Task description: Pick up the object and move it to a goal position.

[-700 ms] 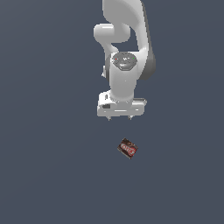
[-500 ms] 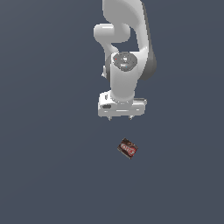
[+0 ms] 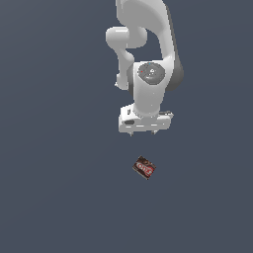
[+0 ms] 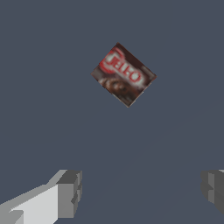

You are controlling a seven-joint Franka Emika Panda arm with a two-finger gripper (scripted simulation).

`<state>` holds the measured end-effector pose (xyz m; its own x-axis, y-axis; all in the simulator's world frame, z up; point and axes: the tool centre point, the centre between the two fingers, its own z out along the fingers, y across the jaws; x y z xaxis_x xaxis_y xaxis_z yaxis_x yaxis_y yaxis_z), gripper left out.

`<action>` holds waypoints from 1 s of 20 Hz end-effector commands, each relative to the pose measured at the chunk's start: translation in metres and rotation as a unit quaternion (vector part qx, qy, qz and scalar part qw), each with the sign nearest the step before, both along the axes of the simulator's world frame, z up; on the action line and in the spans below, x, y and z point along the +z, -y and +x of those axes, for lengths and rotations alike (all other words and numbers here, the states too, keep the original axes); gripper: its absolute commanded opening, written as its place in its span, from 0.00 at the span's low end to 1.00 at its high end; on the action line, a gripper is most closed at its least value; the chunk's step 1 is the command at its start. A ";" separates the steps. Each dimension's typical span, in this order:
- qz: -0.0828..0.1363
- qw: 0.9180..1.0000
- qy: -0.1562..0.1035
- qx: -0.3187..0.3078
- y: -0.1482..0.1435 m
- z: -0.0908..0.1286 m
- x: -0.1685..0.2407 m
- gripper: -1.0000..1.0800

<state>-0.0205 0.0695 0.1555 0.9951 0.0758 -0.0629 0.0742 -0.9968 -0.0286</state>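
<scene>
Box (image 3: 144,168) lies flat on the dark grey surface (image 3: 54,188), alone, rotated so its edges run diagonal to the frame in both views. Red label with whitish lettering faces up, dark brown area beside it; wrist view shows it clearly (image 4: 124,75). Arm (image 3: 148,54) hangs from the top of the exterior view, white hand pointing down, gripper (image 3: 143,132) above the box and apart from it, with bare surface between them. Box sits just toward the exterior view's right of the hand's middle, roughly in line with it. Fingers (image 4: 69,192) spread wide apart, nothing between them; second finger shows only at the wrist frame's edge. Box is narrower than the gap between the fingers. All four box edges are free, nothing touching or near them. Open surface on every side of the box, out to the frame edges in both views.
</scene>
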 end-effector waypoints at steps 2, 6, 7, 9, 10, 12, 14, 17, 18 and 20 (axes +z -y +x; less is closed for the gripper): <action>0.000 1.000 0.000 -0.003 0.001 0.000 0.001 0.96; 0.000 1.000 0.000 0.004 0.000 0.001 -0.001 0.96; 0.000 1.000 0.001 0.007 0.000 0.002 -0.001 0.96; 0.000 1.000 0.002 0.016 0.000 0.005 -0.003 0.96; 0.000 1.000 0.002 0.022 0.000 0.006 -0.004 0.96; -0.001 0.999 0.003 0.035 -0.001 0.010 -0.006 0.96; -0.001 0.999 0.005 0.051 -0.001 0.014 -0.009 0.96; -0.001 0.997 0.007 0.081 -0.002 0.022 -0.015 0.96; -0.001 0.996 0.008 0.092 -0.003 0.025 -0.017 0.96; -0.001 0.993 0.010 0.117 -0.004 0.031 -0.022 0.96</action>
<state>0.0059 0.0726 0.1374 0.9618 0.2699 -0.0460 0.2691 -0.9628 -0.0237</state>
